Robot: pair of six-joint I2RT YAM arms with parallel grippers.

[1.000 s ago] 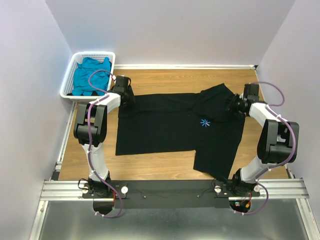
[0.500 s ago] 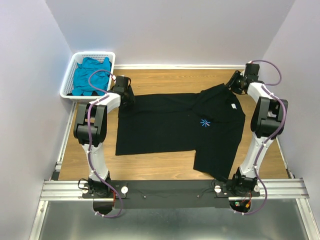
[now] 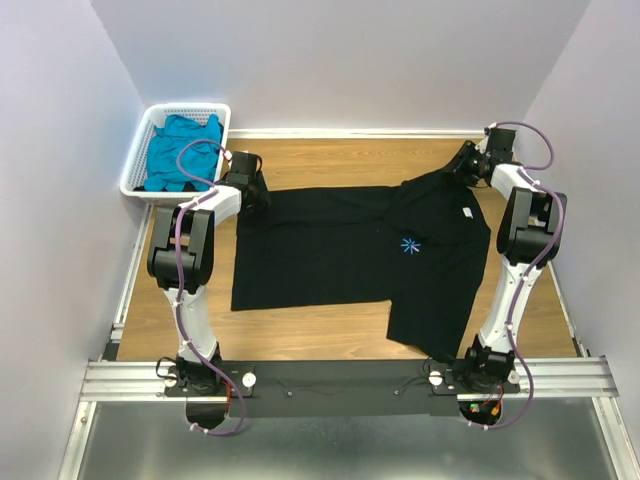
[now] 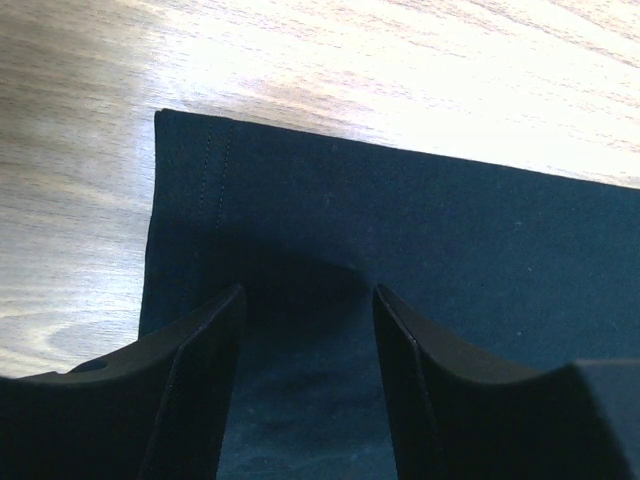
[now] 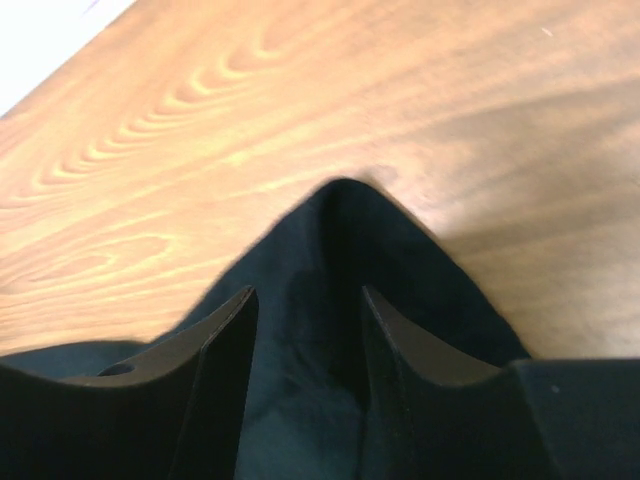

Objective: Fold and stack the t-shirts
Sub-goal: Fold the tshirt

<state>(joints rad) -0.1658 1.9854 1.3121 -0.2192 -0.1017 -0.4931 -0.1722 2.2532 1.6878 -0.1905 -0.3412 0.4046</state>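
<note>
Black t-shirt (image 3: 330, 250), spread out on the wooden table (image 3: 300, 325) just right of the white basket (image 3: 190, 108); teal t-shirt (image 3: 180, 150) bunched inside that basket.

Left gripper (image 4: 308, 290): jaws apart over the hem corner nearest the basket. Right gripper (image 5: 305, 292): jaws apart, astride the cloth tip at the back right.

Risk: closing too shallow at an edge, or on 1 layer only, then slipping off mid-lift; uneven pull from 2 arms likely to skew the fold.

Overhead view only: full layout, starburst print (image 3: 409, 245), neck label (image 3: 467, 213). Wrist views only: hem stitching (image 4: 215, 160), finger placement over cloth.
</note>
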